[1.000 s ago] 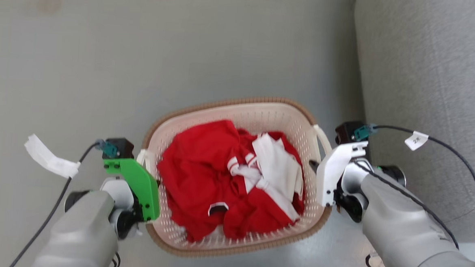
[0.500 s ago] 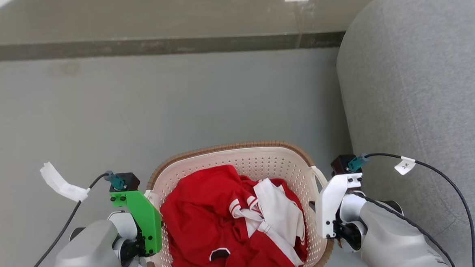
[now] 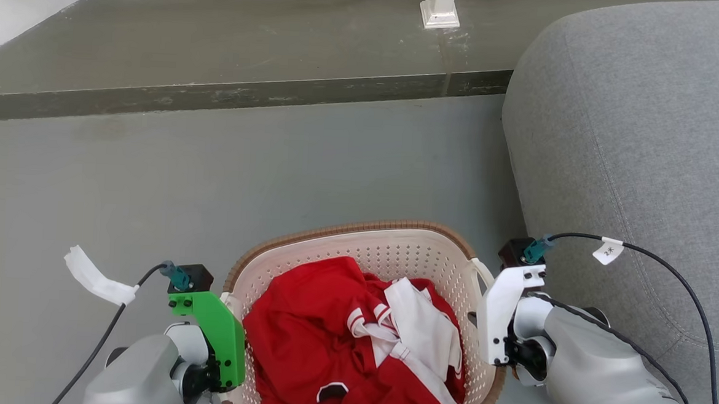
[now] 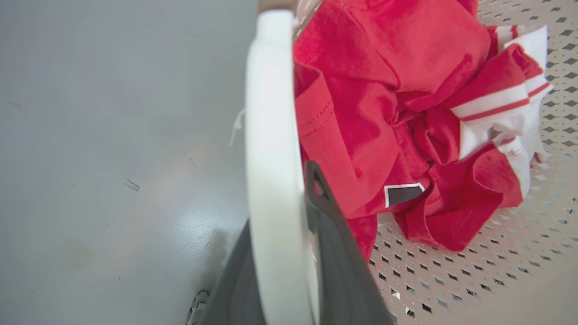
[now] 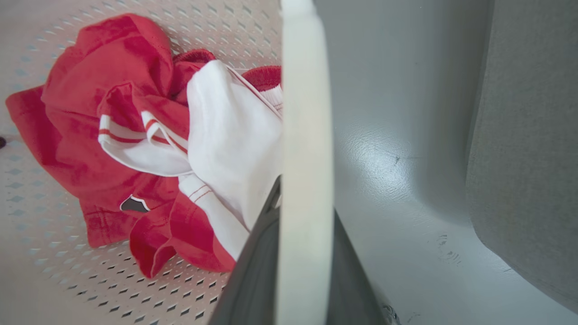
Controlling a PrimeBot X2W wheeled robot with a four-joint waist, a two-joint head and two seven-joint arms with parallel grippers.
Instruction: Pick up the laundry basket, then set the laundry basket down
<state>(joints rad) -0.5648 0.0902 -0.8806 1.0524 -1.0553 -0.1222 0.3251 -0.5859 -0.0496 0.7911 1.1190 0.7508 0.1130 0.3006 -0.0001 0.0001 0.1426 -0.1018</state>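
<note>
Grey floor (image 3: 151,185) stretched away from the grey sofa (image 3: 633,148), with a darker raised step (image 3: 217,96) crossing it at the back. Farthest from the sofa, the left gripper (image 3: 220,342) under its green mount was clamped on the left handle (image 4: 271,135); the left wrist view showed a dark finger on each side of that white loop. Next toward the sofa came the laundry basket (image 3: 346,227), holding crumpled red and white clothes (image 3: 309,335), its sofa-side end just beside the sofa but apart from it. Its underside was hidden, so whether it rested on the floor or hung clear could not be told, though the upright handles suggested a carry. On the end nearest the sofa, the right handle (image 5: 302,135) stood gripped in the same way by the right gripper (image 3: 500,332), fingers closed on the loop. The basket's long axis ran from one gripper to the other, across the robot's front and pointing toward the sofa, with the sofa-side end lying slightly farther from the robot. Neither arm was nearer; each held its own short side. Setting it down would probably call for both arms lowering together to keep that axis level, with the sofa-side end kept off the upholstery.
</note>
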